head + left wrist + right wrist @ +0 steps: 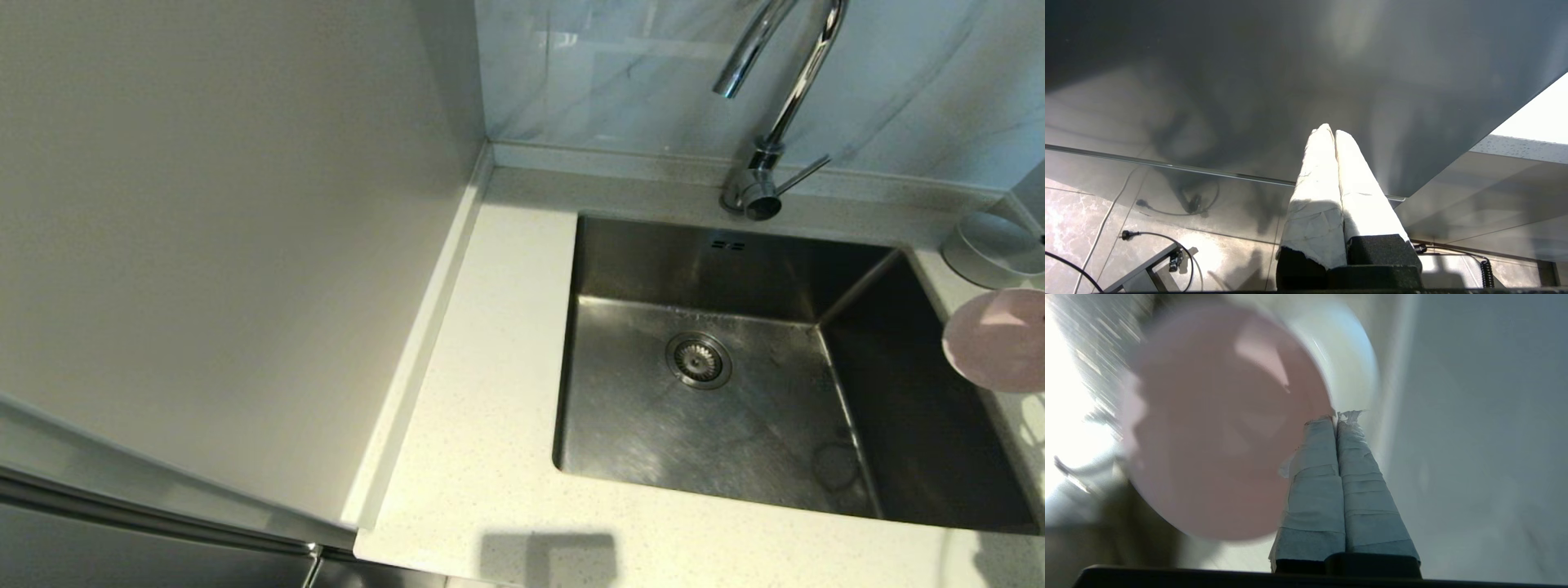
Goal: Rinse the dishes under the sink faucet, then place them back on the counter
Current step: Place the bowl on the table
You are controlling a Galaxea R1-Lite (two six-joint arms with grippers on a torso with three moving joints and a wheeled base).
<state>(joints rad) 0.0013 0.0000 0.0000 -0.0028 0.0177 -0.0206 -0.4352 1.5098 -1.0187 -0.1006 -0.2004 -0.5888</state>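
Note:
The pale pink bowl [1000,339] hangs tilted over the right rim of the sink [637,425], its underside towards me. In the right wrist view my right gripper [1336,416] is shut on the rim of the pink bowl [1216,424]; the arm itself is outside the head view. Behind it a pale grey bowl [992,249] lies on the counter [490,367]. A pale bowl [1347,355] shows past the pink one; grey or white, I cannot tell. The faucet [784,98] arches over the sink's back edge, no water running. My left gripper [1331,130] is shut and empty, parked below the counter.
A round strainer drain [699,360] sits in the sink floor. The faucet's side lever [804,174] points right. A plain beige panel [229,245] walls off the counter's left side. Cables [1147,237] lie on the tiled floor under the left arm.

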